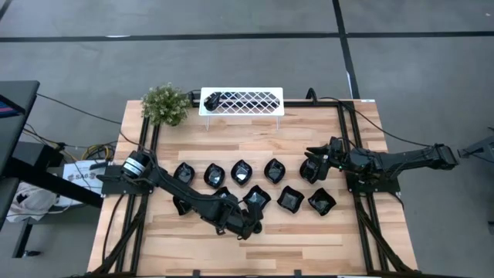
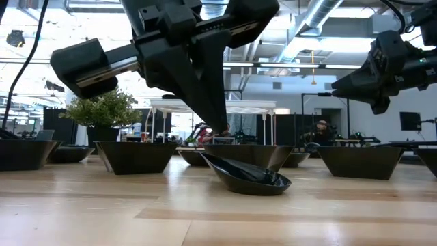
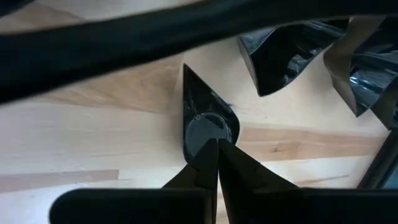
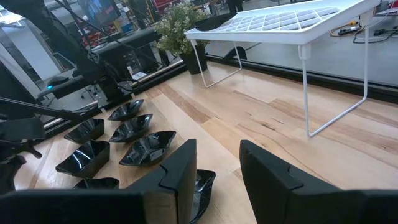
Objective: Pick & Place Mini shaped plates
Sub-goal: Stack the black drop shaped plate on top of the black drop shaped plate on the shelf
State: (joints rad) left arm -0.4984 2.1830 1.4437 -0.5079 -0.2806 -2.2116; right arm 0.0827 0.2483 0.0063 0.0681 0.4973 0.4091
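From above, 1 mini shaped plate [image 1: 214,100] is seen on the white rack [image 1: 241,101] at the far edge of the bench [image 1: 324,239], while the other plates [image 1: 241,173] lie in 2 rows mid-bench, so most of the placing is judged still to be done. The left hand [image 1: 245,227] is reached in at the near row; the right hand [image 1: 316,160] is held at the right end of the far row. At bench level, the left hand's fingers are seen closed to a point above a teardrop plate [image 2: 247,179], which touches the wood. In the left wrist view, that plate [image 3: 205,127] lies beneath the shut fingers, with neighbouring plates near. In the right wrist view, the right hand [image 4: 217,167] is held open and empty above a plate [image 4: 200,186]; a potted plant [image 4: 180,28] stands beside the rack [image 4: 292,22], whose legs and the crowded rows are judged the main obstacles.
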